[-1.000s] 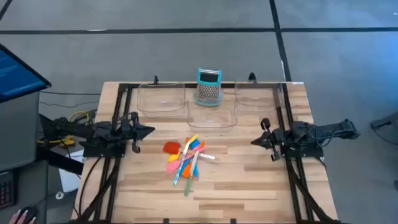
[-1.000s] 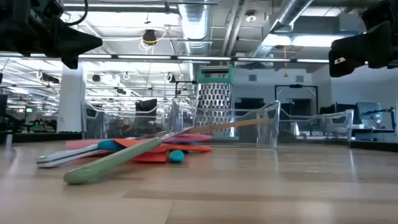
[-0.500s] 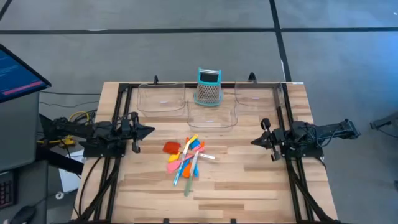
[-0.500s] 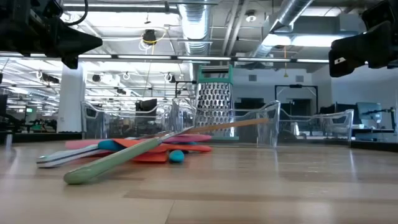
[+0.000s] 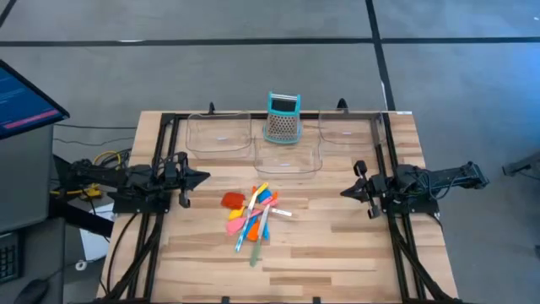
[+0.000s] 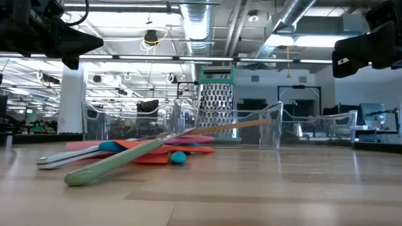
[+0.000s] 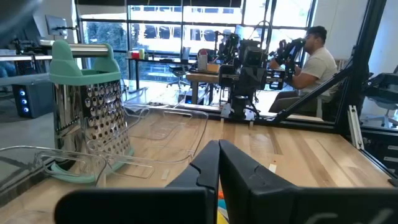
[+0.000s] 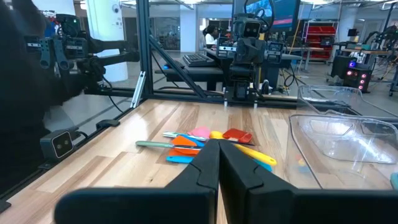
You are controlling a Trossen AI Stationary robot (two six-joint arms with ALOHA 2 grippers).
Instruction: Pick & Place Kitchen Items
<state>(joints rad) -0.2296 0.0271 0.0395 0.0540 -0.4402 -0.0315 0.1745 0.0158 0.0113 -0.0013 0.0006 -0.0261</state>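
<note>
A pile of slim utensils (image 5: 251, 213) in orange, red, pink, blue, yellow and pale green lies on the wooden table's middle; it also shows in the low view (image 6: 138, 150) and the right wrist view (image 8: 205, 142). My left gripper (image 5: 206, 177) hovers shut at the left of the pile, its fingertips together in the left wrist view (image 7: 217, 149). My right gripper (image 5: 343, 192) hovers shut at the right of the pile, fingertips together in its wrist view (image 8: 217, 149). Neither touches anything.
A teal-topped metal grater (image 5: 283, 118) stands at the far middle. Clear plastic trays stand at the far left (image 5: 219, 135), far middle (image 5: 288, 157) and far right (image 5: 348, 128). A black frame (image 5: 165, 127) borders the table. A person sits beyond the table (image 7: 311, 59).
</note>
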